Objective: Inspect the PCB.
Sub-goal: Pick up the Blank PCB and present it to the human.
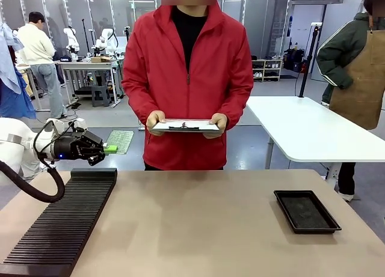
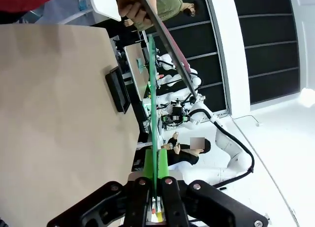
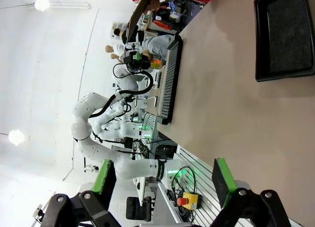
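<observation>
PCB, a thin green rectangular board with a fine dotted grid (image 1: pixel 121 141), hangs in the air over the left side of the tan bench (image 1: pixel 198 229), pinched by one short edge in the closed left end effector (image 1: pixel 109 148), black with green pads. The white left arm (image 1: pixel 18 148) reaches in from the left, its wrist set so the fingers point level across the bench. The board juts out past them, face up, above and beyond the far end of a long black ribbed rack (image 1: pixel 60 226) lying on the bench. From the left wrist the board runs edge-on, straight out from between the fingers.

At the far side a person in a red jacket (image 1: pixel 186 66) looks down at a white clipboard with a black clip (image 1: pixel 185 125), held in both hands (image 1: pixel 156 118), near the board but apart from it.

To the right, a shallow black rectangular tray (image 1: pixel 307 211) sits on the bench. The right end effector (image 3: pixel 164 182) stands wide open with nothing between its pads.

The inspection looks best served by a level, steady wrist, with the gridded face turned to the person. The grip should stay on the bare margin. Any wrist move should be slow, since so thin a board held by one edge may quiver.
</observation>
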`<act>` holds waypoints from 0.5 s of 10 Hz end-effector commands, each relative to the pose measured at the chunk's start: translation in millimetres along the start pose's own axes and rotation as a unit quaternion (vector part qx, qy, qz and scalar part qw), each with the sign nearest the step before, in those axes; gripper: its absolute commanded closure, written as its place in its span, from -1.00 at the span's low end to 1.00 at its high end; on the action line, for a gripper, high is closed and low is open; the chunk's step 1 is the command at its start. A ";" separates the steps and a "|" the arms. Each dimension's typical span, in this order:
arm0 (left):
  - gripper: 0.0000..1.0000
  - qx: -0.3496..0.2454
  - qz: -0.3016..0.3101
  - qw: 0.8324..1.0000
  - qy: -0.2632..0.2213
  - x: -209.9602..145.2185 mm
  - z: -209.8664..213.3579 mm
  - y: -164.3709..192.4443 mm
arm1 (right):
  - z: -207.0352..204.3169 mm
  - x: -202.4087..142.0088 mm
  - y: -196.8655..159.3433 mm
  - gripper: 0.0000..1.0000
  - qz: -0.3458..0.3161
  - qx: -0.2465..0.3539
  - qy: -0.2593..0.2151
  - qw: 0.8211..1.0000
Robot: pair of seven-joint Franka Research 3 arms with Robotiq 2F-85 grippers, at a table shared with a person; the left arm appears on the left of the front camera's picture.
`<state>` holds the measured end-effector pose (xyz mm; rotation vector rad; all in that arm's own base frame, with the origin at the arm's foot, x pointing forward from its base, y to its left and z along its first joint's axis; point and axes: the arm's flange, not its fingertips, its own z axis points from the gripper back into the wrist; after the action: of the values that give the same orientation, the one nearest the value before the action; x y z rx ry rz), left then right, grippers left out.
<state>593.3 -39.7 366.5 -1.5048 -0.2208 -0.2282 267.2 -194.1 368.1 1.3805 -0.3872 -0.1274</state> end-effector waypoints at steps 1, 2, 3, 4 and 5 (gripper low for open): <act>0.94 0.001 0.003 1.000 0.001 -2.4 0.0 1.5 | 0.1 -0.7 0.7 -1.00 0.001 0.005 -0.002 1.000; 0.94 0.001 0.003 1.000 0.001 -2.4 0.0 1.5 | 0.1 -0.7 0.7 -1.00 0.001 0.005 -0.002 1.000; 0.94 0.001 0.003 1.000 0.001 -2.4 0.0 1.5 | 0.1 -0.7 0.7 -1.00 0.001 0.005 -0.002 1.000; 0.94 0.001 0.003 1.000 0.001 -2.4 0.0 1.5 | 0.1 -0.7 0.7 -1.00 0.001 0.005 -0.002 1.000; 0.94 0.001 0.003 1.000 0.001 -2.4 0.0 1.5 | 0.1 -0.7 0.7 -1.00 0.001 0.005 -0.002 1.000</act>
<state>592.5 -39.3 365.0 -1.5040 -0.2181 -0.2257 267.2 -194.1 368.1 1.3805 -0.3872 -0.1274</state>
